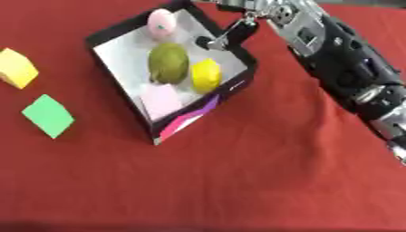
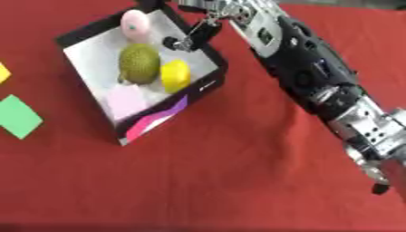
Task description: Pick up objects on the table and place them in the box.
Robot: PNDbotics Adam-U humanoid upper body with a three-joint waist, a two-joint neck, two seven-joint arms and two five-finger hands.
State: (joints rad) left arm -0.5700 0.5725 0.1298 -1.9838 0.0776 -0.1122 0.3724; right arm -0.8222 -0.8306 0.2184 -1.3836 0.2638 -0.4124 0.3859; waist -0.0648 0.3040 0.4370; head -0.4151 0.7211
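Four things lie inside the box (image 1: 119, 38): a pink ball (image 1: 161, 23) at the far end, a green fruit (image 1: 168, 62), a yellow lemon (image 1: 206, 74) and a pink block (image 1: 161, 100). Right robot hand (image 1: 238, 29) hangs over the box's far right corner, fingers relaxed and apart, holding nothing. Outside on the red bench (image 1: 262, 172) sit a yellow block (image 1: 16, 68) and a green block (image 1: 47, 115), well apart from it. Only the left eye view shows the yellow block whole. White writing on the box wall cannot be read

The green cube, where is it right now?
The green cube lies on the red tablecloth at the left eye view's left side, outside the box, just below the yellow cube.
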